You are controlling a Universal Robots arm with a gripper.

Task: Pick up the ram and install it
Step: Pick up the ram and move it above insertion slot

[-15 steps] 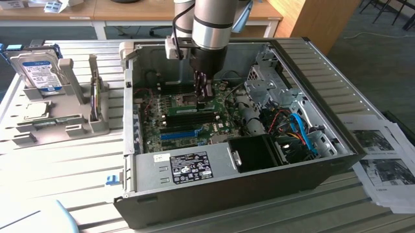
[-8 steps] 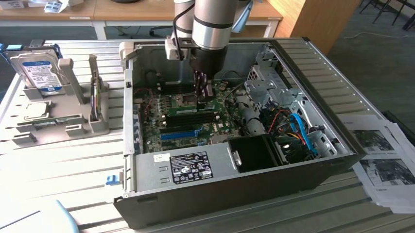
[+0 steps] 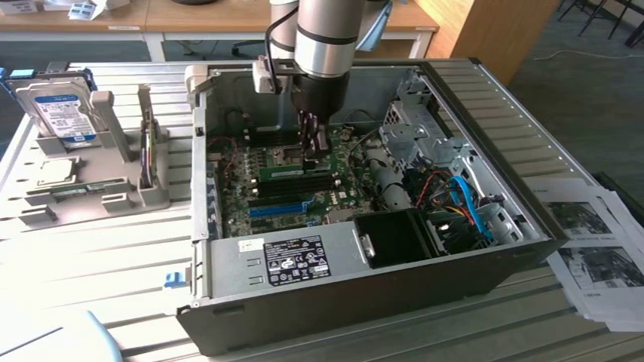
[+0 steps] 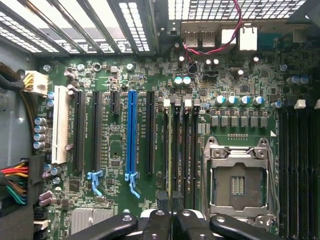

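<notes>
The arm reaches down into an open metal computer case [image 3: 503, 113] that lies on its side on a pale slatted desk [image 3: 101, 256]. The gripper [image 3: 316, 151] sits low over the green motherboard [image 3: 348, 188], among the black memory slots.

In the wrist view the gripper [image 4: 170, 204] has its two black fingers [image 4: 162, 201] drawn narrow, almost together, pinching the ram [image 4: 170, 150]. Seen edge-on, the ram is only a thin greenish line running straight along one of the long black slots. It lies between the neighbouring slots, just beside the square metal processor socket [image 4: 239, 185] with its steel frame. In the exterior view the ram [image 3: 292, 171] shows as a long, flat green strip directly under the fingertips, level with the board and parallel to the other slots.

A long blue plastic slot [image 4: 132, 135] stands apart from it, among black card slots on the motherboard [image 4: 115, 150].

Outside the case, at the exterior view's left, a grey moulded holder [image 3: 101, 200] props up a silver hard drive [image 3: 60, 109] with a blue label. Printed sheets [image 3: 604, 249] lie on the desk at the exterior view's right.
</notes>
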